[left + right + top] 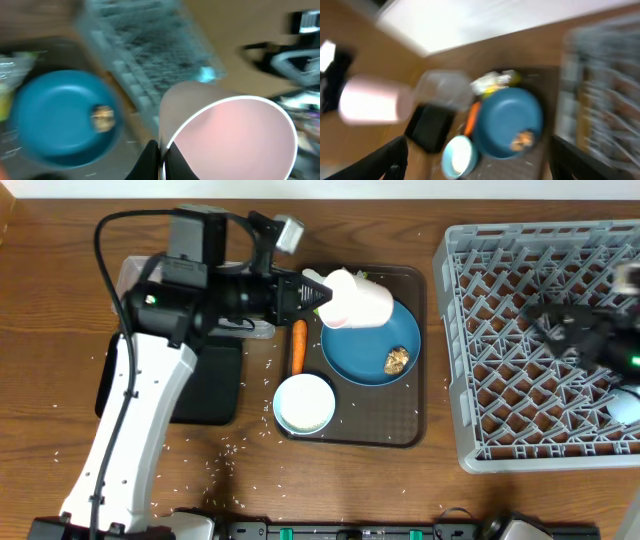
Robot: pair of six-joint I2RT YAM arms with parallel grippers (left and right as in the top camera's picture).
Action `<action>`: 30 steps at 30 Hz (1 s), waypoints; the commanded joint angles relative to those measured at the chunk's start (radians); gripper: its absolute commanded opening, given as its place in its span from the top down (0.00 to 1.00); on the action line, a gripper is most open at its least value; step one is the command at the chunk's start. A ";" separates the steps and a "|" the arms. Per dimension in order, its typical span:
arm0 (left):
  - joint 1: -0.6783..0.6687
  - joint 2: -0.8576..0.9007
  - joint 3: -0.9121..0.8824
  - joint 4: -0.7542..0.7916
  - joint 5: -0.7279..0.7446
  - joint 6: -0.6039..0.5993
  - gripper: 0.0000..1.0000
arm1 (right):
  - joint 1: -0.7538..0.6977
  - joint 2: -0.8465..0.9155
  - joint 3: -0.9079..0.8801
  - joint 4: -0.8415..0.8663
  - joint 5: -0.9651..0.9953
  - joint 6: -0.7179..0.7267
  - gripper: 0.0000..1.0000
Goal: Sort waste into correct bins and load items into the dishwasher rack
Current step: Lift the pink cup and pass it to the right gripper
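Note:
My left gripper (318,292) is shut on the rim of the small pink cup (357,300), held on its side above the back edge of the dark-blue plate (365,345). The left wrist view shows the fingers (160,162) pinching the cup's wall (235,140). A brown food lump (398,360) lies on the plate. The carrot (298,346) and the white bowl (304,402) lie to its left. My right gripper (585,330) is blurred over the grey rack (500,330), open and empty (480,167). The light-blue cup (626,408) sits in the rack.
The plate, bowl and carrot sit on a brown serving tray (405,425). The black tray bin (212,385) and the clear tub (130,275) lie under my left arm. A blurred white and green wrapper heap (492,82) lies behind the plate. Rice grains (230,450) are scattered on the table.

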 commanded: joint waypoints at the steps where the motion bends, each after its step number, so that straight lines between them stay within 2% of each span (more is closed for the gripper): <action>1: 0.017 0.013 -0.001 0.007 0.335 -0.026 0.94 | 0.163 -0.005 0.010 0.020 -0.168 -0.145 0.19; 4: 0.014 0.013 -0.001 0.019 0.432 -0.039 0.94 | 0.308 -0.005 0.010 0.086 -0.172 -0.144 0.19; 9: 0.014 0.013 -0.001 0.062 0.508 -0.095 0.94 | 0.524 -0.005 0.010 0.222 -0.172 -0.144 0.17; 13: 0.014 0.013 -0.001 0.064 0.507 -0.095 0.94 | 0.624 -0.005 0.010 0.303 -0.177 -0.143 0.16; 18: 0.014 0.013 -0.001 0.064 0.507 -0.095 0.94 | 0.681 -0.002 0.010 0.348 -0.180 -0.143 0.14; 20: 0.014 0.013 -0.001 0.067 0.507 -0.095 0.94 | 0.699 -0.002 0.010 0.364 -0.180 -0.132 0.20; 22: 0.014 0.013 -0.001 0.068 0.507 -0.095 0.94 | 0.712 0.000 0.010 0.377 -0.180 -0.132 0.30; 29: 0.014 0.013 -0.001 0.071 0.507 -0.095 0.94 | 0.720 0.000 0.010 0.382 -0.179 -0.132 0.42; 30: 0.014 0.013 -0.001 0.073 0.507 -0.095 0.94 | 0.720 0.000 0.010 0.383 -0.177 -0.132 0.46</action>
